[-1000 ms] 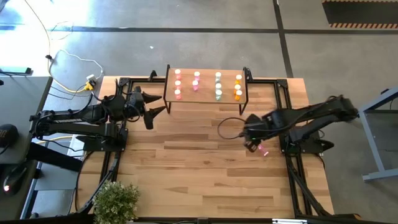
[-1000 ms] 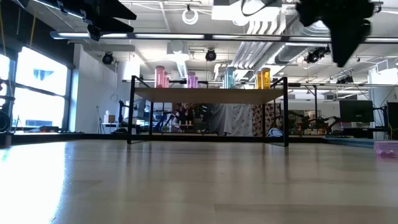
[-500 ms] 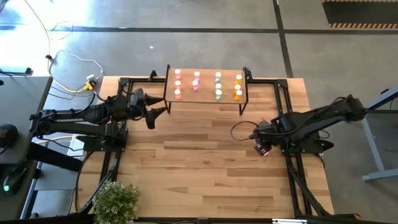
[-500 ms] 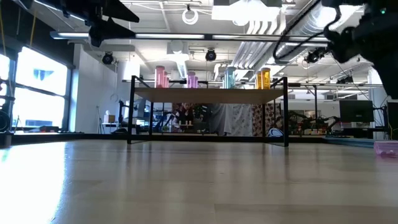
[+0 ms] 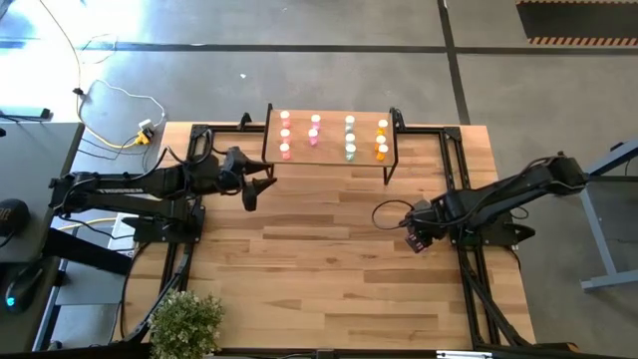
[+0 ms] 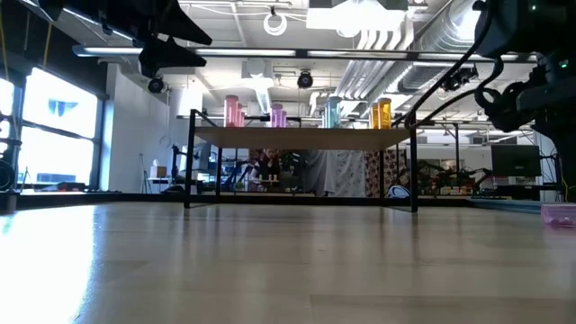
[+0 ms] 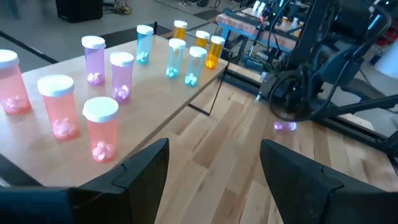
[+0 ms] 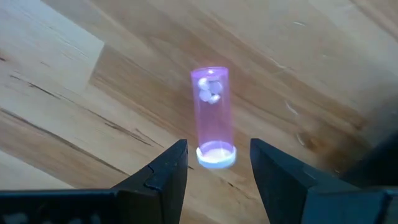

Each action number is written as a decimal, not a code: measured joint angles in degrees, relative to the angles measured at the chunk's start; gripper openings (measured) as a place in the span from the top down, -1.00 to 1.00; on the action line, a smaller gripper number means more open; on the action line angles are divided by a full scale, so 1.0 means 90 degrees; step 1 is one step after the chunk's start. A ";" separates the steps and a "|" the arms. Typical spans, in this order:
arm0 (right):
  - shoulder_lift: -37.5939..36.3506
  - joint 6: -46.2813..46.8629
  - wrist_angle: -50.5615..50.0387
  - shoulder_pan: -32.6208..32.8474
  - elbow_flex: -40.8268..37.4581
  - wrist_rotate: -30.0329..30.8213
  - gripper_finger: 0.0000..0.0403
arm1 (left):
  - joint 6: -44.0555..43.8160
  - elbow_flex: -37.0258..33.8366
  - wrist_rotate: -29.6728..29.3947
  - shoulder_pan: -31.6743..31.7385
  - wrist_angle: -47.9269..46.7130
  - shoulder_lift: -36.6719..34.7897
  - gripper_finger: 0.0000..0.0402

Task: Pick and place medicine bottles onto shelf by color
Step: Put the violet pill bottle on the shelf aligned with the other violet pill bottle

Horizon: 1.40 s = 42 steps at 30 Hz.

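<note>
The shelf stands at the table's far middle. Several medicine bottles stand upright on it in columns by colour: pink, purple, teal and orange. One purple bottle lies on its side on the planks at the right. My right gripper hangs above it, open and pointing down, with a finger on either side of the bottle's white cap end and clear of it. My left gripper is open with nothing in it, near the shelf's left end.
A potted plant sits at the near left corner. Black frame rails run along both sides of the table. A black cable loop lies beside my right arm. Bare planks stretch across the middle and the near side.
My right gripper has sunk toward the lying purple bottle, shifting a little toward the table's near right and rolling at the wrist. Its gap is unchanged. My left gripper has edged toward the table's right, along the shelf's near left corner, and is still open.
</note>
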 joint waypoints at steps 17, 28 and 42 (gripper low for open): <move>0.0005 0.0038 0.1079 0.0005 -0.0840 -0.0355 0.18 | 0.0015 0.0000 -0.0015 -0.0002 0.0208 0.0030 -0.20; 0.0005 0.0084 0.1220 0.0002 -0.0909 -0.0382 0.38 | 0.0017 0.0000 -0.0017 -0.0002 0.0205 0.0030 -0.20; 0.0005 0.0078 0.1695 0.0002 -0.0906 -0.0491 0.58 | 0.0019 0.0000 -0.0001 -0.0002 0.0195 0.0030 -0.20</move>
